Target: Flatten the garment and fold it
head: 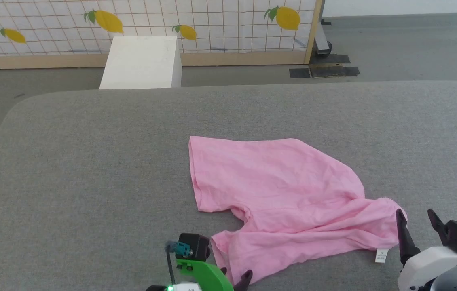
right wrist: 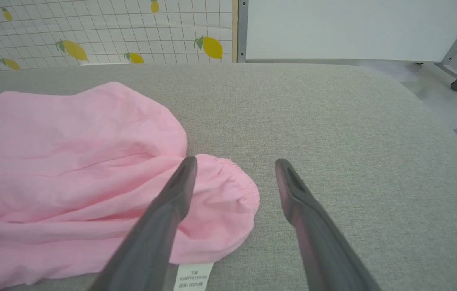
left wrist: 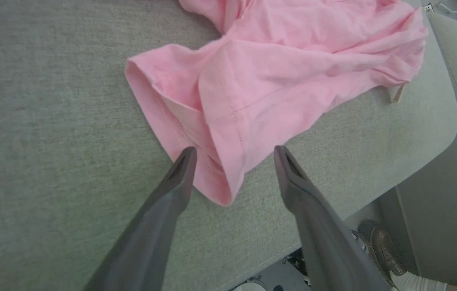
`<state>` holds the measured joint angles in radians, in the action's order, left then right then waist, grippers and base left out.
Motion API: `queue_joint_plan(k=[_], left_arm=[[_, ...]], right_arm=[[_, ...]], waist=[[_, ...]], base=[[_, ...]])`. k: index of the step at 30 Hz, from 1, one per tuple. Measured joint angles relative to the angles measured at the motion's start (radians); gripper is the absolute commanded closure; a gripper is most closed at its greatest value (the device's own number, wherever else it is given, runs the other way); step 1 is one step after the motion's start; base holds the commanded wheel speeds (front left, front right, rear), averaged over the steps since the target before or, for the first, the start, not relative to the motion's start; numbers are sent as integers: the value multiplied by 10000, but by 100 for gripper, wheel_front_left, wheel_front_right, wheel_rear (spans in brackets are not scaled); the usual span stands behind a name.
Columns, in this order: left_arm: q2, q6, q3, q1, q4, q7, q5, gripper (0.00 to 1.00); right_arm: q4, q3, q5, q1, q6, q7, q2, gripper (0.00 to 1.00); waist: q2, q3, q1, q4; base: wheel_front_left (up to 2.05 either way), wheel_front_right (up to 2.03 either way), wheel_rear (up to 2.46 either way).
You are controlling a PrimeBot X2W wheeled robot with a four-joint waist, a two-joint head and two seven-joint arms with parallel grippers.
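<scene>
The garment (head: 277,190) lies loose
We see it rumpled on the grey surface (head: 91,161); left end effector (left wrist: 232,152) spread astride a hemmed end, right end effector (right wrist: 234,162) spread by the tagged corner, gripping nothing.

One garment (head: 277,190), one label tag (head: 381,255), one white box (head: 141,62), perhaps six printed lemons (right wrist: 211,47).
</scene>
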<state>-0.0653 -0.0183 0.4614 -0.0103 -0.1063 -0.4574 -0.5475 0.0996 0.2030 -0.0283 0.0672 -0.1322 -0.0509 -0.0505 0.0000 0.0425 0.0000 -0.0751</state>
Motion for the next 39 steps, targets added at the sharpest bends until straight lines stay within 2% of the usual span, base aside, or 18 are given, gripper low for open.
queue_joint_plan(k=[5,13,14,15,16,17,20,25,29,34,39], left_arm=[[-8,-213,73,92,65,-242,8,0],[23,-236,144,828,-364,-6,2,0],[25,-230,165,897,-430,12,0,13],[27,-221,186,945,-481,12,-2,55],[29,-182,228,988,-543,8,-38,70],[31,-148,290,1014,-604,-8,-81,100],[48,-77,416,1031,-767,-105,-104,100],[56,-94,257,1031,-761,564,-100,100],[-6,-313,-194,959,-566,1145,-100,100],[-313,-663,-663,476,-90,1383,-165,100],[-552,-857,-830,47,286,1346,-349,100]], right_arm=[[61,-71,-82,-1,0,79,0,0],[142,-169,-113,-11,0,107,0,0],[144,-178,-134,-14,0,117,0,0],[144,-182,-148,-16,0,117,0,0],[142,-184,-159,-18,0,117,0,0],[142,-186,-159,-19,0,117,0,0],[130,-213,-159,-20,0,115,0,0],[98,-267,-159,-20,0,71,0,0],[46,-291,-159,-12,0,-90,2,0],[67,-100,-259,78,0,-802,-4,0],[270,-186,-489,420,0,-2054,-2,0]], waist=[[0,77,0,-136],[0,232,0,-287],[0,237,0,-301],[0,238,0,-308],[0,236,0,-311],[0,228,0,-314],[0,205,0,-314],[0,151,0,-261],[0,80,0,-187],[0,4,0,-29],[0,-31,0,175]], base=[[0,0,0],[0,0,0],[0,0,0],[0,0,0],[0,0,0],[0,0,0],[0,0,0],[0,0,0],[0,0,0],[0,0,0],[0,0,0]])
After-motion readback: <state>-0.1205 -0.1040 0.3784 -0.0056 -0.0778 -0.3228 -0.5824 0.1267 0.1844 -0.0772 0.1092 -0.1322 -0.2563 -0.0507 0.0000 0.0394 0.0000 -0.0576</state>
